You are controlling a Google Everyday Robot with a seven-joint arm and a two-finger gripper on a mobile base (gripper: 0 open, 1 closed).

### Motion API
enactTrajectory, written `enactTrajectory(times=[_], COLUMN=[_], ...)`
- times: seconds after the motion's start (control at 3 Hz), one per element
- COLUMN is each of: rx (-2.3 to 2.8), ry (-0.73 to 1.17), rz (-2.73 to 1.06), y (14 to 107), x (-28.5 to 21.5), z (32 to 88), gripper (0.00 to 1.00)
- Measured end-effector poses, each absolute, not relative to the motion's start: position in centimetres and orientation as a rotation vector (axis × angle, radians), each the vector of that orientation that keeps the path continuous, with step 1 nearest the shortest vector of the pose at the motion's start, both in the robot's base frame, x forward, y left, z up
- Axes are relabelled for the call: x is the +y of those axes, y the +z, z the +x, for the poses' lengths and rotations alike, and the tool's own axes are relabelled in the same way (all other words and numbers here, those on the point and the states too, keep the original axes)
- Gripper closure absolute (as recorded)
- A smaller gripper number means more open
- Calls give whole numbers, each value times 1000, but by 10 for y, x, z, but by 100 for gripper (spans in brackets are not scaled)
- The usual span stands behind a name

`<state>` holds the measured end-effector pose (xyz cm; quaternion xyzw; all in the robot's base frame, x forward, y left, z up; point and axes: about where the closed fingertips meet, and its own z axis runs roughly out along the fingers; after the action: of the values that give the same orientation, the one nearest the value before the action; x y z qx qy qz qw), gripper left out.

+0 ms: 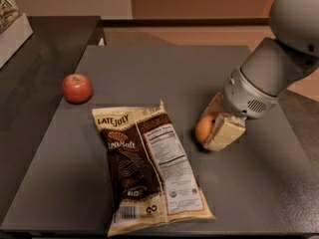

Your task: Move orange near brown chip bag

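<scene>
The orange (204,129) is small and round and sits low over the grey table (149,68), held between the cream fingers (225,132) of my gripper (213,126). The gripper is shut on it, with the arm reaching in from the upper right. The brown chip bag (147,167), a large flat cream and dark brown "Late July" bag with a white nutrition label, lies in the front middle of the table. The orange is just right of the bag's upper right edge, a short gap apart.
A red apple (77,88) rests at the table's left edge. A darker table (45,49) adjoins on the left, with a white box (12,24) at its far left corner. The grey table's front edge runs just below the bag.
</scene>
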<state>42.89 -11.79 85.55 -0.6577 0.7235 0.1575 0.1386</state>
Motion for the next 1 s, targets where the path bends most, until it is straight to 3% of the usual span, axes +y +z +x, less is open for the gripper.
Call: enactTrajectory(times=[0.33,1.0], rx=[2115,2114], ry=[451,451], rz=[-1887,-1889], y=[844,843], x=[-117,-117], z=[423,422], gripper=[82,36])
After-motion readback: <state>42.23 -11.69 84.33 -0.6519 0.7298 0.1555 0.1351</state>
